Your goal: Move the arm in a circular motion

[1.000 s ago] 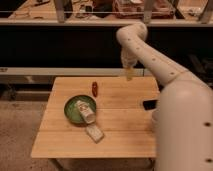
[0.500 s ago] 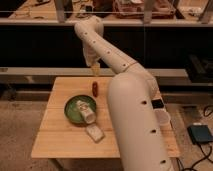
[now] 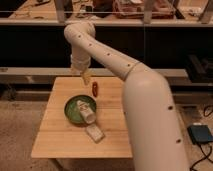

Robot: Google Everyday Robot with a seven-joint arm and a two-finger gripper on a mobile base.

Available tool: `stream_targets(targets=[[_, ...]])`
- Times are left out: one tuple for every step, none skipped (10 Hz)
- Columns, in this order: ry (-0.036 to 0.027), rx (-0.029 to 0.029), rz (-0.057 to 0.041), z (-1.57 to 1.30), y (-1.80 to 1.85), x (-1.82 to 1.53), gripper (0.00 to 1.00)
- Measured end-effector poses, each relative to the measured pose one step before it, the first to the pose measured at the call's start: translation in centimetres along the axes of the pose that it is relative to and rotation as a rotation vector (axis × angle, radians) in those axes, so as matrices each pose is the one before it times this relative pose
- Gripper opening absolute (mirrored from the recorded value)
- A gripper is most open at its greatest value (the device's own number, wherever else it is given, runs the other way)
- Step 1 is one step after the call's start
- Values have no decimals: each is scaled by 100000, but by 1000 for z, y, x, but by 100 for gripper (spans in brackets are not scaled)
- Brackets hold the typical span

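Note:
The cream-white arm [image 3: 115, 60] of thick rounded segments with small dark dots rises from the lower right, bends at the top centre and points down over the far part of the wooden table [image 3: 55, 135]. Its narrow yellowish tip, the gripper [image 3: 86, 78], hangs high above the table's far edge, left of a small red object [image 3: 95, 89] and above the green bowl [image 3: 72, 112]. Nothing shows in the gripper.
A small white bottle [image 3: 86, 112] lies tipped in the green bowl. A pale packet [image 3: 95, 133] lies in front of the bowl. A dark shelf counter [image 3: 165, 45] runs behind the table. A blue-grey box [image 3: 201, 134] sits on the floor at right.
The arm has swung left from the table's right side to above its far centre, and its tip has come closer to the bowl and red object.

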Motion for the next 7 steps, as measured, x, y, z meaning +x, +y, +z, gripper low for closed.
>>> stream_targets(targets=[[656,921,-2585,-107,2659,-874,65],[1677,206,-1107,460,4482,-1021,65],[848,-1187,-49,1018,4192,-844,65],[272,-2034,-479,1837,5892,-1793,65],[-302,-1629,-211,1299,3735,-1300,65],[-39,-1159,561,1136,3583,-1021,65],[-134,-1049,1086,1289,4048,-1217,65]])
